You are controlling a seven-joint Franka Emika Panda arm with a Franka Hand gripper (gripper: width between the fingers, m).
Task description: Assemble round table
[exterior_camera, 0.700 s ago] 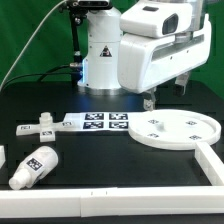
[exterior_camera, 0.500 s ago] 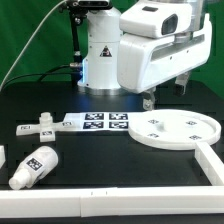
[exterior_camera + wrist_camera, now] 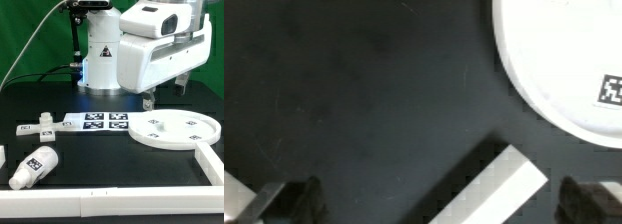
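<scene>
The round table's large white disc (image 3: 180, 129) lies flat on the black table at the exterior view's right, small tags on its top. Its thick tagged post (image 3: 35, 167) lies on its side at the front left. A small tagged white part (image 3: 40, 128) sits further back on the left. My gripper (image 3: 166, 95) hangs above the table in front of the disc, open and empty. In the wrist view the disc's rim (image 3: 562, 70) curves past with one tag showing, and both dark fingertips (image 3: 287, 200) stand wide apart around my gripper (image 3: 441, 205).
The marker board (image 3: 97, 121) lies mid-table, left of the disc. White border bars run along the right (image 3: 212, 165), front (image 3: 130, 208) and left (image 3: 3, 158). A slanted white bar (image 3: 518, 190) shows below the jaws. The robot base (image 3: 100, 60) stands behind.
</scene>
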